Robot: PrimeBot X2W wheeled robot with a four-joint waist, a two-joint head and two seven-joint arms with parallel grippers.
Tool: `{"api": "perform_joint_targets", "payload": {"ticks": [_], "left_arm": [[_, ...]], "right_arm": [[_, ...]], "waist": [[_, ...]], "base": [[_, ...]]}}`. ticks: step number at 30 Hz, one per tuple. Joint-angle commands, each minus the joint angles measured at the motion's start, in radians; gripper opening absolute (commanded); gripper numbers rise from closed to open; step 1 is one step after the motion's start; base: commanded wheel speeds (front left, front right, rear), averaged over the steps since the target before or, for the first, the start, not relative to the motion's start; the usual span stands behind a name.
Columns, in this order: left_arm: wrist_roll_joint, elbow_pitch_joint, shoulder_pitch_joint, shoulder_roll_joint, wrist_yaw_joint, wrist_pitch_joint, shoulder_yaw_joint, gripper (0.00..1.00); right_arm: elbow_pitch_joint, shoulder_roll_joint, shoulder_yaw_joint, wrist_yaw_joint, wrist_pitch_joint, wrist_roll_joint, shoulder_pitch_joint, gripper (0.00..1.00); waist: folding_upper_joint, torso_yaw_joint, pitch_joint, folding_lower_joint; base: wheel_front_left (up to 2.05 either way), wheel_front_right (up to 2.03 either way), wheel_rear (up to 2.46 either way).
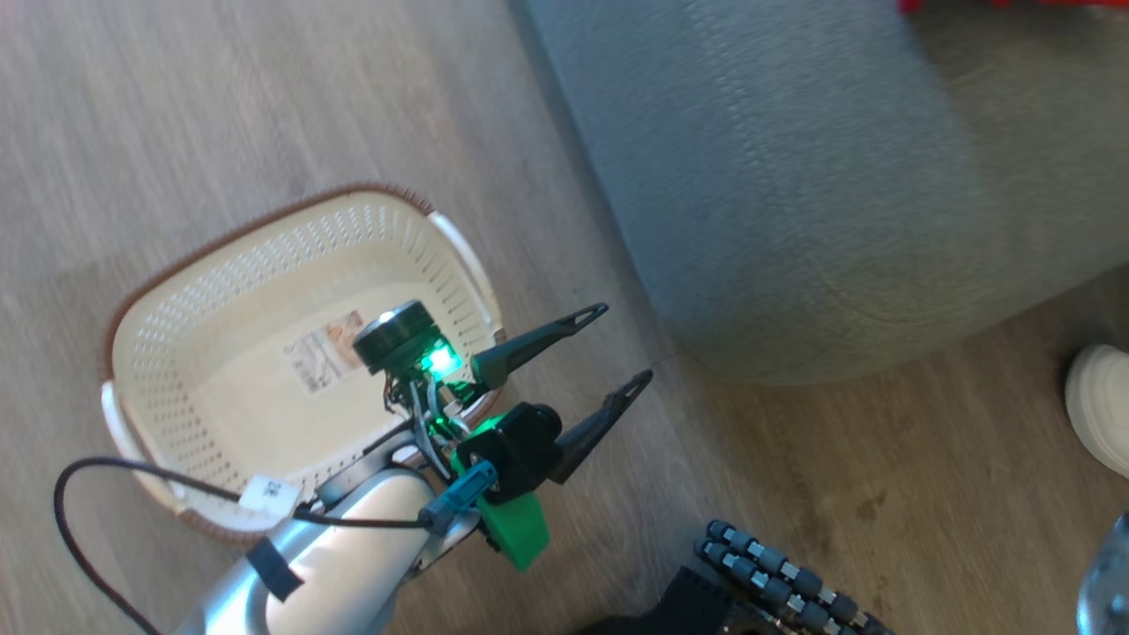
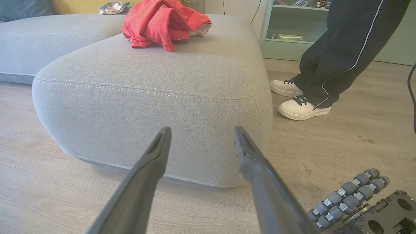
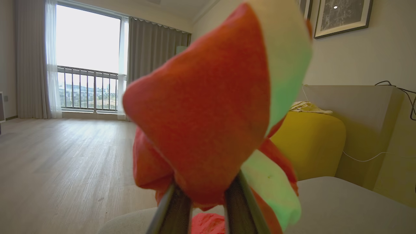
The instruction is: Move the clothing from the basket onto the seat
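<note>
The cream basket (image 1: 220, 291) stands on the wood floor, with just a paper label on its bottom. My left gripper (image 1: 624, 344) hovers open over the basket's right rim, nothing between its fingers; it points toward the grey seat (image 1: 794, 176). In the left wrist view the open left gripper (image 2: 201, 133) faces the seat's rounded corner (image 2: 156, 97), where a plain red garment (image 2: 162, 22) lies crumpled on top. My right gripper (image 3: 205, 187) is shut on a red garment with a white stripe band (image 3: 208, 107), held up above the seat (image 3: 341, 208).
A person in dark trousers and white shoes (image 2: 300, 109) stands on the floor right of the seat; one shoe (image 1: 1098, 414) shows in the head view. My base's roller wheels (image 1: 785, 582) sit near the seat's corner. A yellow cushion (image 3: 308, 143) and a teal shelf (image 2: 286, 32) stand behind.
</note>
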Motion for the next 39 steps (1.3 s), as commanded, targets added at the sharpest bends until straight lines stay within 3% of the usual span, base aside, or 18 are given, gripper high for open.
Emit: {"api": "perform_joint_targets", "payload": {"ticks": [1,16,32,39], "left_arm": [[0.001,-0.041,-0.032,0.012,0.000,-0.005,0.017,1.00],[-0.002,-0.063,-0.086,0.046,-0.001,-0.005,0.005,1.00],[-0.009,-0.081,-0.101,0.047,0.012,-0.005,0.032,1.00],[-0.008,-0.077,-0.109,0.045,0.011,-0.005,0.038,1.00]], "right_arm": [[0.005,-0.033,-0.012,0.000,-0.006,-0.005,-0.053,0.00],[0.414,-0.106,-0.197,0.000,-0.006,-0.060,-0.325,0.00],[0.860,-0.163,-0.366,0.000,0.009,-0.331,-0.483,0.00],[0.952,-0.173,-0.432,0.000,0.008,-0.415,-0.493,0.00]], "waist": [[0.0000,0.036,0.041,-0.0001],[0.0000,0.109,0.154,-0.0001],[0.0000,0.193,0.231,-0.0001],[0.0000,0.205,0.231,-0.0001]], "base": [[0.00,0.00,0.00],[0.00,0.00,0.00],[0.00,0.00,0.00],[0.00,0.00,0.00]]}}
